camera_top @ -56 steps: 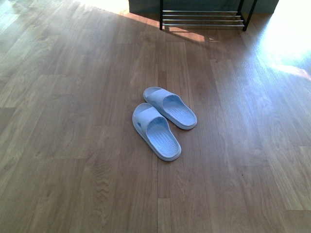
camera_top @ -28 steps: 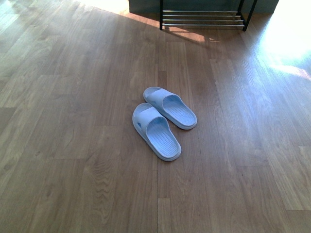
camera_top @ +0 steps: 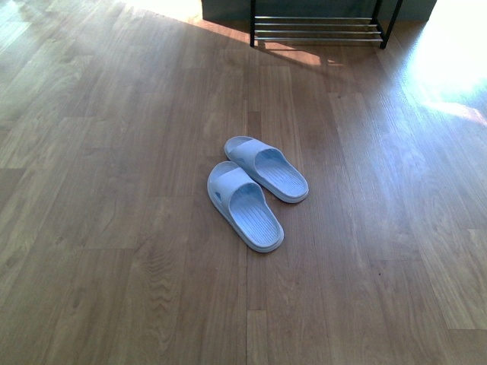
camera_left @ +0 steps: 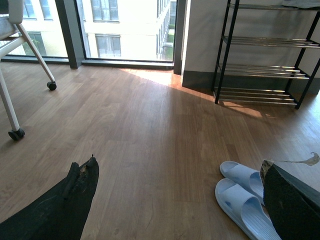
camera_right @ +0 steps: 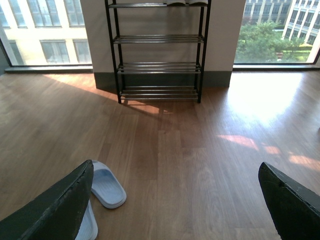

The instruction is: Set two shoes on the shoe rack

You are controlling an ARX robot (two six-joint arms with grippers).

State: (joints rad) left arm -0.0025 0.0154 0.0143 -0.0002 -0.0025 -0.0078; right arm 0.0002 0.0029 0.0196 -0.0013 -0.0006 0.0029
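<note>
Two pale blue slides on the wood floor [camera_top: 114, 190], centre of the front frame, side by side and close enough that I cannot tell if they touch. The near slide [camera_top: 245, 205] is at lower left, the far slide [camera_top: 268, 169] just upper right of it. Both sit soles down, toe openings toward upper left, heels toward lower right. The rack [camera_top: 316, 29] is at the top edge of the front frame, right of centre, with only its lowest chrome rails and black legs in view. It is well apart from the slides, with bare floor between. There is a sun patch on the floor at upper right. My left end effector [camera_left: 178, 162] is released, its black fingers [camera_left: 70, 205] spread wide above the floor. The slides lie near one finger, untouched. From this wrist a chair [camera_left: 6, 95] on casters stands near the window [camera_left: 125, 30]. My right end effector [camera_right: 176, 167] is also released, fingers [camera_right: 55, 210] wide apart above the floor, and one finger partly hides a slide. From this wrist the rack stands against a pale wall, a black frame with four tiers of rails. Something pale sits on the top tier, cut off by the frame, and I cannot tell what it is.
</note>
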